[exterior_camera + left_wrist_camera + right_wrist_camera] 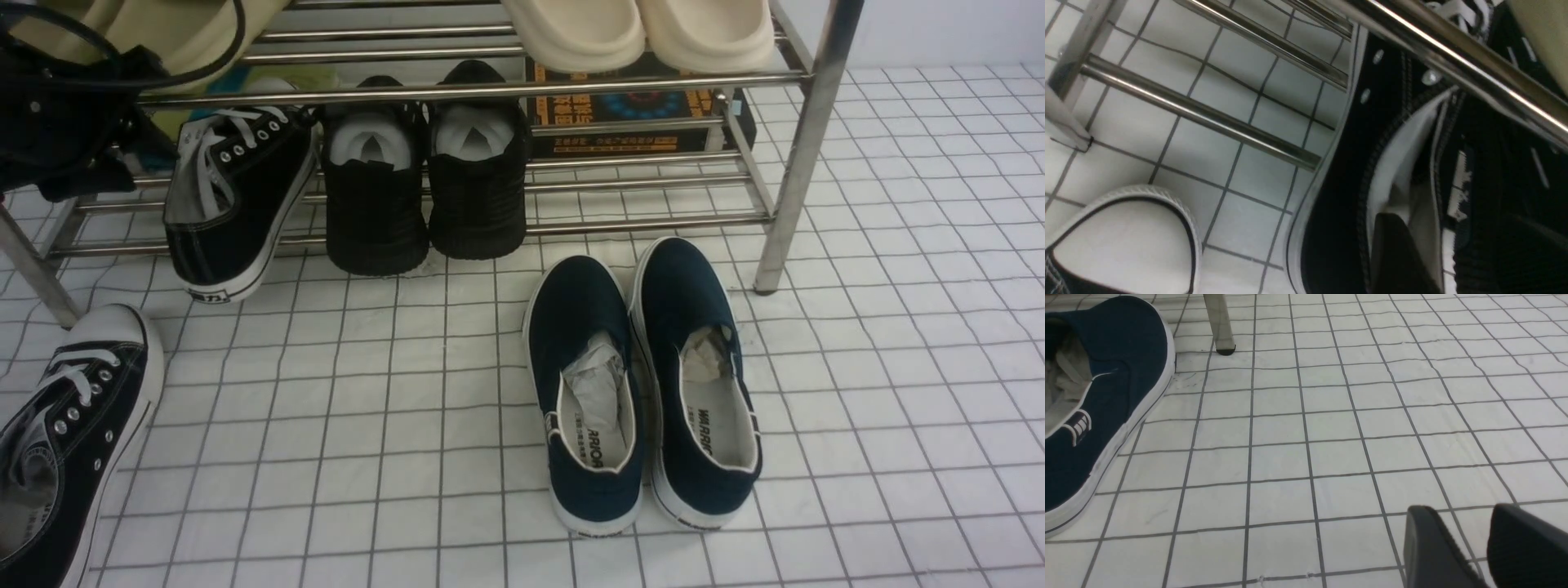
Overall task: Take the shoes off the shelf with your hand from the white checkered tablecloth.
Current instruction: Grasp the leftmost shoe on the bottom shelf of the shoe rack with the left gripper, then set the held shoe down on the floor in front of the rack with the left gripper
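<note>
Soft, even light; glare on metal bars (653, 225); wrist close-ups blurred (slightly).

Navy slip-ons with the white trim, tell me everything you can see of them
The navy slip-ons stand side by side, soles down, on the checkered cloth in front of the rack's right part. They look like fabric, with white soles, white edging round the openings and small striped tabs at the sides. Crumpled paper is stuffed inside each, and dark lettering shows on the pale insoles. Their toes point toward the rack and touch or nearly touch. No fingers are on them.

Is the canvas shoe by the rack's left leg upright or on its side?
Upright: the shoe shows its laces and opening facing up.
</note>
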